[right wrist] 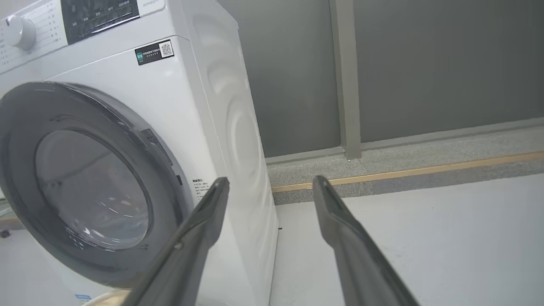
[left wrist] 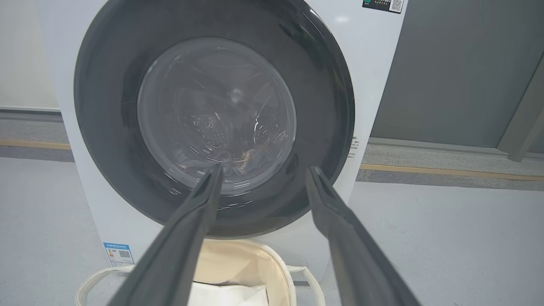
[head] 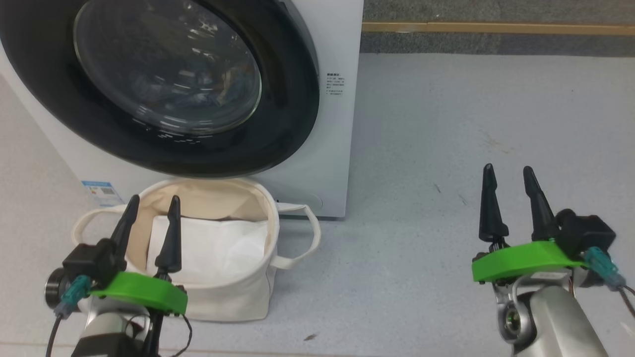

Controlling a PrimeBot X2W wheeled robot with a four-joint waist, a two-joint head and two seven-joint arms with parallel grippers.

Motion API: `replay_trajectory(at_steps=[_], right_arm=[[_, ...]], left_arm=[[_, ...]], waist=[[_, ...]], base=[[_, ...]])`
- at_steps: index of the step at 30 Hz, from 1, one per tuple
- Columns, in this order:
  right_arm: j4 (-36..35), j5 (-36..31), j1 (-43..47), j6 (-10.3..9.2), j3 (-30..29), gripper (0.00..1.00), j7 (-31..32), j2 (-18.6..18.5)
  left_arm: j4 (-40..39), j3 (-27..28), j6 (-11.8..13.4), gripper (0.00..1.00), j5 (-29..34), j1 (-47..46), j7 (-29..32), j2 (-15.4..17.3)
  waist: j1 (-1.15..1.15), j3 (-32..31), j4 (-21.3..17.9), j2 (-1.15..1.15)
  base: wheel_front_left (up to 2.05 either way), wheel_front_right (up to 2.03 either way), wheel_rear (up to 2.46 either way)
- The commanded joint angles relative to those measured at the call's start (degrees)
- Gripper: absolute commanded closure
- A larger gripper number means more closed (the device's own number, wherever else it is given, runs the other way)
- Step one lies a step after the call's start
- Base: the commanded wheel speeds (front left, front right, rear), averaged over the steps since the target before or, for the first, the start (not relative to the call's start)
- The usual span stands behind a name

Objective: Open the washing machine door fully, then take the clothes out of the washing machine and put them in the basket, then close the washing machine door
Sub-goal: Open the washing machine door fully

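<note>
Against the front of the white washing machine (head: 337, 148) the door (head: 166, 69) lies closed: glossy black rim, domed glass, bluish clothes (left wrist: 238, 159) dim behind it. Below stands the cream basket (head: 233, 297). Left gripper (head: 154, 199) and right gripper (head: 508, 168) hover with fingers apart, empty.

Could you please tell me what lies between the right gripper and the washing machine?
Bare grey floor; the stretch from the right gripper to the washing machine holds nothing, as the head view shows.
</note>
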Motion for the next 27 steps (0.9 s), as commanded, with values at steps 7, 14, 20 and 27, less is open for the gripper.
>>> replay_trajectory(at_steps=[7, 14, 20, 27], right_arm=[[-0.3, 13.3, -5.1, 0.18, 4.6, 0.0, -0.7, -3.2], [2.0, 33.1, -12.1, 0.18, 6.4, 1.0, 2.6, -8.6], [4.1, 53.4, -19.2, 0.18, 4.6, 1.0, 13.4, -11.6], [12.0, 71.1, -30.2, 0.18, 2.1, 1.0, 33.1, -16.5]], left_arm=[[-1.7, 1.6, 0.1, 0.0, -0.4, -4.1, -0.5, 0.7], [-2.7, 1.3, 0.2, 0.0, -0.2, -5.1, -0.7, -0.5], [-3.1, 1.1, 0.2, 0.0, 0.2, -5.9, -0.8, -1.6], [-3.7, 0.9, -0.4, 0.0, 0.8, -6.1, -0.9, -3.8]], waist=[[0.0, 2.7, 1.2, 0.0], [0.0, 6.1, 3.3, 0.0], [0.0, 9.3, 5.4, 0.0], [0.0, 13.7, 9.3, 0.0]], base=[[0.0, 0.0, 0.0], [0.0, 0.0, 0.0], [0.0, 0.0, 0.0], [0.0, 0.0, 0.0]])
